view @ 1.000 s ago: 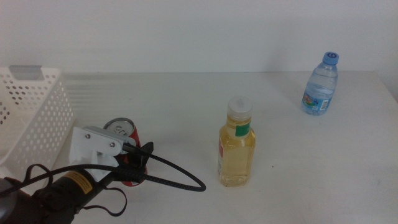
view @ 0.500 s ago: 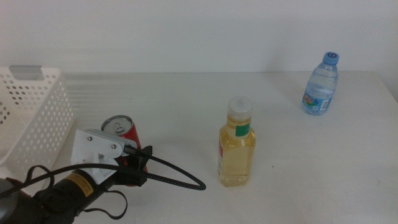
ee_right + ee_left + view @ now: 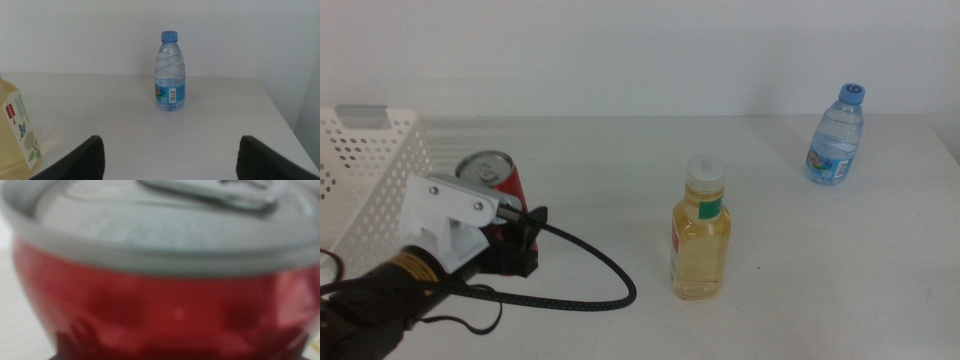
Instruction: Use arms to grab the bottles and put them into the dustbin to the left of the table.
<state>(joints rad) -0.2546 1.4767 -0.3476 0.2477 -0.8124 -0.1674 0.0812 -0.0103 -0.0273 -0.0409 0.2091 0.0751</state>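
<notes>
A red soda can [image 3: 490,176] is held in my left gripper [image 3: 510,240], raised a little off the table [image 3: 620,150] just right of the dustbin [image 3: 370,170]. The can [image 3: 160,290] fills the left wrist view, blurred and very close, hiding the jaws. Mid-table stands the yellow-liquid bottle [image 3: 701,240] with a white cap, also seen at the edge of the right wrist view [image 3: 15,130]. At the far right the small water bottle [image 3: 837,135] stands upright. My right gripper [image 3: 172,157] is open, facing the water bottle [image 3: 170,72] from a distance.
The left arm's black cable [image 3: 590,290] loops over the table to the left of the yellow bottle. The white perforated dustbin has a grey handle [image 3: 365,115] on its far rim. A pale wall closes off the table's far side.
My left gripper has moved up and left toward the dustbin, carrying the red can with it. The two bottles have not moved.
</notes>
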